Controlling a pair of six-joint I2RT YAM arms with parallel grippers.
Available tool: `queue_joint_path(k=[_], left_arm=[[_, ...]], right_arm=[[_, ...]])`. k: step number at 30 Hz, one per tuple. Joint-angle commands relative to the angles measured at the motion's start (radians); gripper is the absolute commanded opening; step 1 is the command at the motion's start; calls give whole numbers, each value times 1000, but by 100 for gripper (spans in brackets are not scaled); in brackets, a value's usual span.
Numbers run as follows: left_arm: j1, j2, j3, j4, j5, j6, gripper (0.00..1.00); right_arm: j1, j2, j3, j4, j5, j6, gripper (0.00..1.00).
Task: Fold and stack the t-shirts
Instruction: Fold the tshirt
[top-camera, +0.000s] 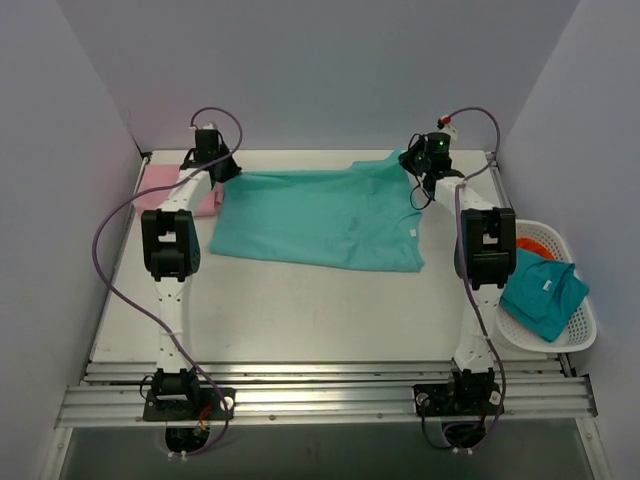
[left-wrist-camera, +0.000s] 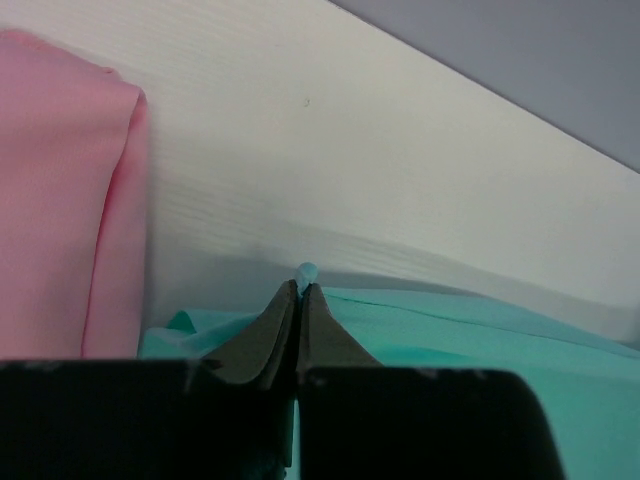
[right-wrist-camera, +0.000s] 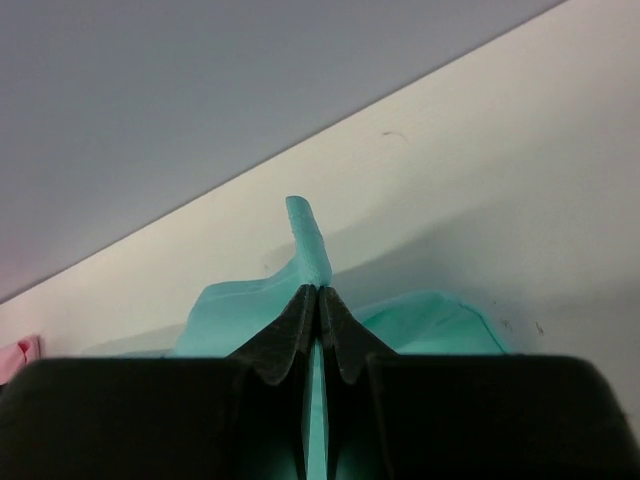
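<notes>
The turquoise t-shirt (top-camera: 320, 220) is spread flat on the far half of the table (top-camera: 300, 310). Its two far corners are taken by the two arms. The left gripper (top-camera: 222, 168) is set at the far left corner of the cloth, toward the left edge of the table. The right gripper (top-camera: 415, 165) is set at the far right corner, where a sleeve-like flap reaches toward the back edge of the table.

In the left wrist view the dark fingers (left-wrist-camera: 270, 335) are seen pressed together, and only a small tip of turquoise cloth comes out beyond their ends. The rest of the shirt is spread under and to the right of them. In the right wrist view the fingers (right-wrist-camera: 290, 335) are also closed tight. A longer strip of the cloth is pinched between them and stands up past the tips.

The pink t-shirt (left-wrist-camera: 60, 190) is shown folded at the far left corner of the table, just beside the turquoise one. In the top view it is partly hidden behind the left arm.

Only in the top view a white basket (top-camera: 580, 330) can be seen, beside the right edge of the table. A second turquoise garment (top-camera: 545, 290) is hung over its rim, and something orange (top-camera: 535, 245) is lying inside it
</notes>
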Motion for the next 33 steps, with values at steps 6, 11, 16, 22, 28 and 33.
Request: queue_joint_path(k=[6,11,16,22,28,33], left_arm=[[9,-286,-307,200,-46,28,2],[9,-380,-468,265,-55,31,2],[6,-429,-602,277,-57,42,2],[1,-489,-729,288,-118,40,2],[-9,-513,-769,237,-170,66,2],[-11,-448,-683,82,-177,40,66]], right_arm=[[27,-230,-219,89,12,-25,0],[37,-338,-378,111,22,-26,0],[63,-445,-538,157,49,-28,0],[89,-548,-714,190,86,-14,0],[109,-626,-884,241,127,3,0],[129,-626,-944,227,207,1,0]])
